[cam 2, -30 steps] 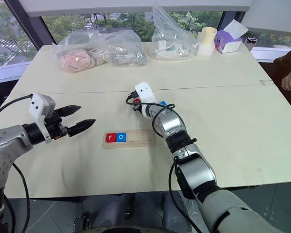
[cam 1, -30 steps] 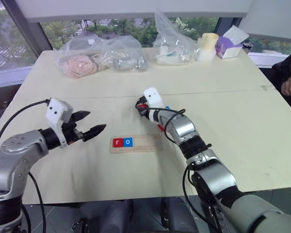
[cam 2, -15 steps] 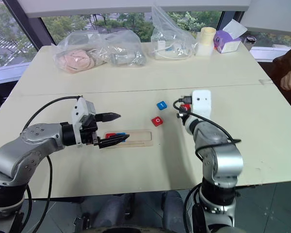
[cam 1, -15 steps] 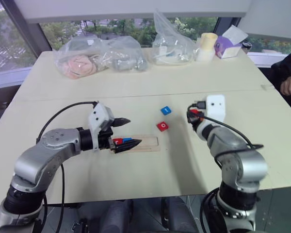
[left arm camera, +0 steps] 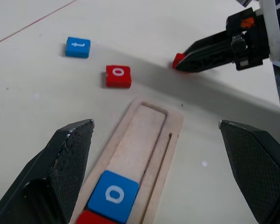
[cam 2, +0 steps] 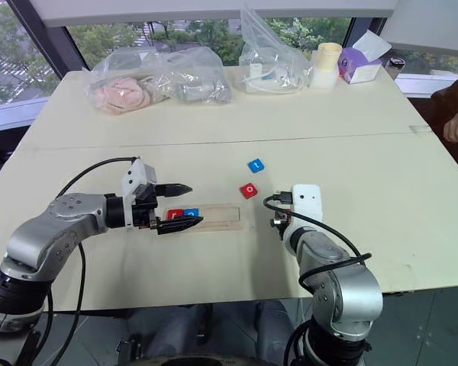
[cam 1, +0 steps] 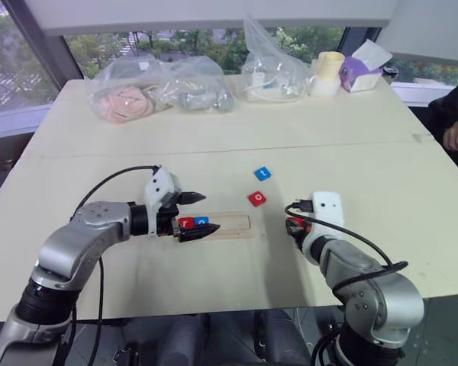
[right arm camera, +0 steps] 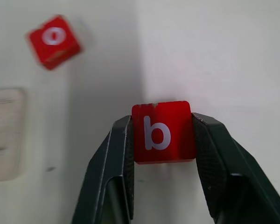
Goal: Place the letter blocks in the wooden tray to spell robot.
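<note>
The right end effector [right arm camera: 162,135] is clamped on the red b block [right arm camera: 163,131], its two fingers pressing the block's sides just above the tabletop [cam 1: 351,152] toward the near edge. The left end effector [left arm camera: 163,172] hangs over the wooden tray [cam 1: 214,226] with its fingers wide apart, gripping nothing. The tray holds a red block [cam 1: 186,223] and the blue o block [left arm camera: 113,196] side by side at its left end. The red o block [cam 1: 256,199] and the blue t block [cam 1: 262,174] lie loose on the tabletop beyond the tray's right end.
</note>
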Motion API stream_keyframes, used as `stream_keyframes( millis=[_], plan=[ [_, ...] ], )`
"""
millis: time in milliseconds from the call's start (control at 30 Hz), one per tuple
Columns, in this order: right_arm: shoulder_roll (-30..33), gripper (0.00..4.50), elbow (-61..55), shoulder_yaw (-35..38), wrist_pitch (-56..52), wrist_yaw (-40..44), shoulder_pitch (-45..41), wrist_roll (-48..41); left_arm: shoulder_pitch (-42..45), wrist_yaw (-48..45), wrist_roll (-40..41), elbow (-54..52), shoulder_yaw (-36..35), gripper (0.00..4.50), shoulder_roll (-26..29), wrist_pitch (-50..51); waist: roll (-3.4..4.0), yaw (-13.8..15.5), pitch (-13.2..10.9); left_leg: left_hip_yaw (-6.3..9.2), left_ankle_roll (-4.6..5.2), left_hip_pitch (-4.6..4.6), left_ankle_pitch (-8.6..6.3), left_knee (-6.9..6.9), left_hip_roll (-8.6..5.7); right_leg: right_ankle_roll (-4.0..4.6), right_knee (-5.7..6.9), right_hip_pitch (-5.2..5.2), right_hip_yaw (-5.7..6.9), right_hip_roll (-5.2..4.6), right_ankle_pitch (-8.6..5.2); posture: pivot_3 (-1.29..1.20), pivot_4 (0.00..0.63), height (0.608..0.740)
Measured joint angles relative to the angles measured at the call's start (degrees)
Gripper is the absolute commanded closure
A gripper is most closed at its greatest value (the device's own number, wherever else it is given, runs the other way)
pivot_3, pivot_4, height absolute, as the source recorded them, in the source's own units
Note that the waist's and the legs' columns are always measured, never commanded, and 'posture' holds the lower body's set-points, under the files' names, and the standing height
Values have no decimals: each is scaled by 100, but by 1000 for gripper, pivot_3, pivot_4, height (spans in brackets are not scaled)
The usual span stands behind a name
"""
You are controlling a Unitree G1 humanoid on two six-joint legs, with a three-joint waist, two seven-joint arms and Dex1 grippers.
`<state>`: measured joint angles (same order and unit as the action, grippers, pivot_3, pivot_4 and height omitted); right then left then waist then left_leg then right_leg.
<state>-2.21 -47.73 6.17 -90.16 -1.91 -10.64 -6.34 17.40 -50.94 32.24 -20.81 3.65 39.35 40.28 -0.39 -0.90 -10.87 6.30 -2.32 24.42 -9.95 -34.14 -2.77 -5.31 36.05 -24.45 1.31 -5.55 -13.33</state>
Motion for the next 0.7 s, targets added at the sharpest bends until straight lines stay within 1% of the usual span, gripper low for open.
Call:
stream_keyframes(
  millis=[67, 100, 133, 200, 233, 300, 333, 433, 533, 567, 600, 667, 700],
  plan=[
    [0, 411, 0, 0, -29, 1, -2, 0, -46, 6, -17, -14, -1, 0, 0, -1, 0, -1, 0, 1, 0, 0, 0, 0, 3, -6, -1, 0, 0, 0, -4, 0, 150, 740],
    [0, 61, 0, -1, -39, 1, -4, 0, -74, 8, -24, -19, -2, 0, 0, -1, 0, -1, 0, 2, 0, 0, 0, 0, 3, -6, -1, 0, 0, 0, -4, 0, 150, 740],
    [8, 61, 2, 34, -33, 1, -16, 6, -110, 6, -26, -27, -7, 0, 8, 1, 0, -2, 0, 2, -1, 0, 0, 1, 4, -6, -1, 0, 0, 0, -4, 0, 150, 740],
    [158, 61, 3, 222, 246, 151, -177, -19, -202, -52, -18, -95, -21, 0, 200, 47, 2, -16, -2, 1, -1, 4, -1, 1, 6, -6, -3, -5, 0, 0, -3, 0, 150, 740],
    [437, 61, -2, 300, 492, 341, -268, -85, -227, -121, 11, -152, -55, 0, 324, 81, 4, -13, -4, 0, -1, 5, -1, 1, 6, -6, -4, -6, 0, 0, -4, 0, 150, 740],
    [1229, 61, -11, 516, 1117, 934, -320, -302, -316, -313, 132, -280, -203, 0, 615, 160, 4, -5, -4, -3, -1, 5, -2, 4, 6, -8, -18, 2, 7, -1, -5, 0, 150, 740],
    [1600, 61, 69, 662, 1496, 1337, -270, -447, -333, -437, 216, -290, -276, 0, 749, 197, 4, 11, -4, -6, 0, 8, -3, 7, 7, -8, -34, 10, 24, -1, -5, 0, 150, 740],
    [2353, 61, 567, 885, 2303, 2540, 22, -1018, -341, -782, 358, -410, -293, 0, 1026, 258, 3, 7, -4, -7, 7, 10, -7, 17, 14, -7, -62, 22, 34, 1, -4, 0, 150, 740],
    [3156, 61, 1065, 767, 3274, 3829, 527, -1413, -346, -1034, 461, -580, -277, 0, 1216, 293, 6, 10, -6, -18, 20, 14, -15, 17, 14, -3, -69, 23, 31, -1, -1, 0, 150, 740],
    [3648, 61, 1268, 667, 3863, 4466, 786, -1456, -361, -1122, 458, -659, -271, 0, 1350, 291, 6, 12, -7, -21, 22, 16, -15, 17, 14, -3, -73, 22, 30, -1, -1, 0, 150, 740],
    [3960, 61, 1424, 617, 4275, 4890, 946, -1455, -362, -1160, 461, -703, -278, 0, 1450, 297, 4, 14, -8, -22, 23, 16, -16, 16, 14, -6, -74, 24, 30, 0, -2, 0, 150, 740],
    [4425, 61, 1808, 511, 4994, 5572, 1102, -1456, -361, -1192, 506, -834, -332, 0, 1572, 332, 2, 11, -9, -23, 23, 14, -16, 10, 15, -12, -73, 26, 30, 0, -4, 0, 150, 740],
    [4526, 61, 2065, 475, 5322, 5822, 1086, -1456, -342, -1197, 580, -923, -365, 0, 1591, 358, -1, 3, -10, -26, 22, 11, -16, 6, 19, -10, -73, 29, 30, 1, -2, 0, 150, 740]
  ],
)
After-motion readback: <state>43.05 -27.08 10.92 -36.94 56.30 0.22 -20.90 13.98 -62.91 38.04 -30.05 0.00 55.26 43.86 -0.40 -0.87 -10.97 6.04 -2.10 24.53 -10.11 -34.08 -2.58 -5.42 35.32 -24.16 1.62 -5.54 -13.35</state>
